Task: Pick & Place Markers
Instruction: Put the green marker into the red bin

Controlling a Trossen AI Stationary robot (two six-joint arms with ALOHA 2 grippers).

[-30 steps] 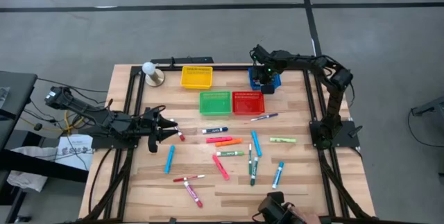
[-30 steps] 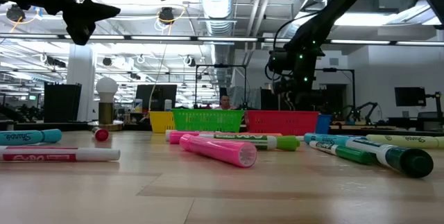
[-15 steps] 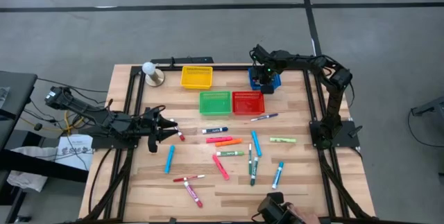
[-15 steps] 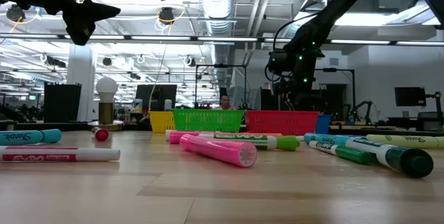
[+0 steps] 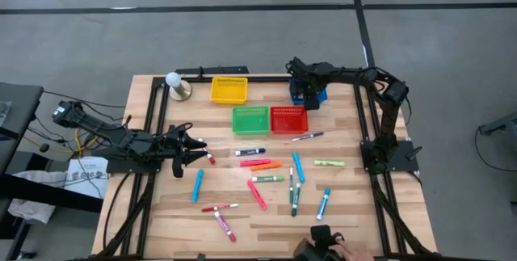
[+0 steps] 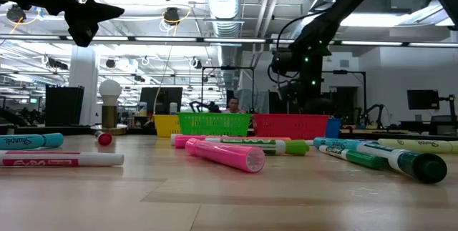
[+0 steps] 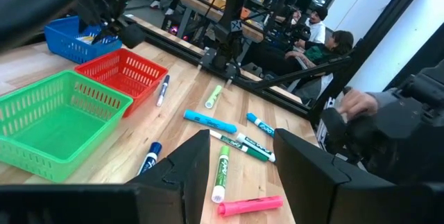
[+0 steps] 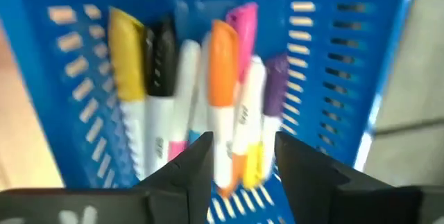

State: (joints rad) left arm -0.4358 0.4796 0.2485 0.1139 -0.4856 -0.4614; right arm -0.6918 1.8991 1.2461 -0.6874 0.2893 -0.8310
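Several markers (image 5: 266, 180) lie loose on the wooden table, among them a blue one (image 5: 197, 185), a pink one (image 5: 256, 194) and a green one (image 5: 295, 199). More markers (image 8: 222, 92) lie side by side inside the blue basket (image 5: 315, 95) at the far right. My right gripper (image 8: 239, 158) hangs open just above them, pointing steeply down into the basket, with nothing between its fingers. My left gripper (image 5: 200, 153) hovers open and empty over the table's left side, near a red-capped marker (image 5: 211, 158).
A yellow basket (image 5: 229, 90) stands at the far edge, with a green basket (image 5: 250, 119) and a red basket (image 5: 288, 119) in front of it. A white ball on a stand (image 5: 174, 82) is at the far left. A person's hand (image 5: 343, 249) shows at the near edge.
My right gripper has swung a little toward the table's left and turned at the wrist while staying over the blue basket. The markers on the table lie where they did.
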